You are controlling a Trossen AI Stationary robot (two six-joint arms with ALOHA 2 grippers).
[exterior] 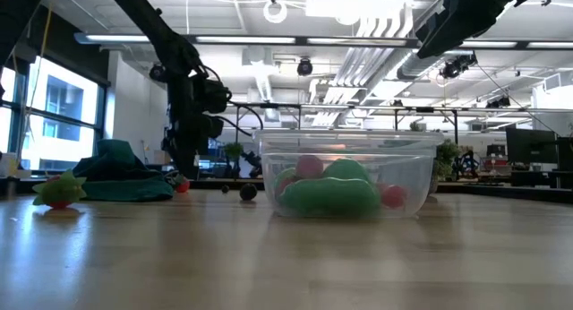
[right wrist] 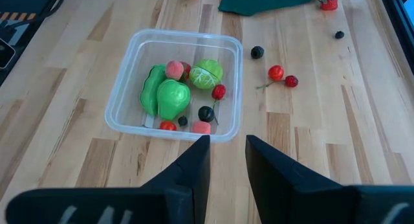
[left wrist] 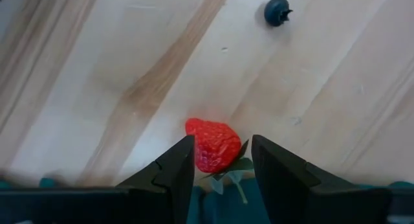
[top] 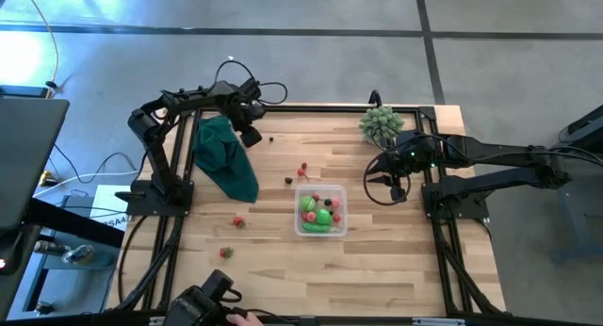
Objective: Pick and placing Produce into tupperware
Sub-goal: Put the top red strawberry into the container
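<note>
The clear tupperware (top: 321, 233) (exterior: 421, 167) (right wrist: 187, 35) sits mid-table and holds green pieces and small red, pink and dark ones. My left gripper (top: 252, 135) (left wrist: 223, 153) is low at the far left, beside the dark green cloth (top: 226, 156). Its open fingers stand on either side of a red strawberry (left wrist: 212, 143) lying on the wood. A blueberry (left wrist: 277, 11) lies just beyond. Two cherries (right wrist: 283, 76), a dark berry (right wrist: 257, 52) and two more strawberries (top: 239, 221) (top: 226, 253) lie loose on the table. My right gripper (top: 393, 182) (right wrist: 228, 156) hovers open and empty to the right of the tupperware. My left gripper comes down over the strawberry from above, one finger (left wrist: 178, 162) at its edge and the other just off it. Whether either finger touches it, I cannot tell. The strawberry lies on the table.
A pale green spiky plant (top: 381, 123) stands at the far right edge. The dark green cloth lies bunched along the left side (exterior: 121, 171). A dark device and a person's hand (top: 240, 317) show at the near edge. Bare wood lies near and right of the tupperware.
</note>
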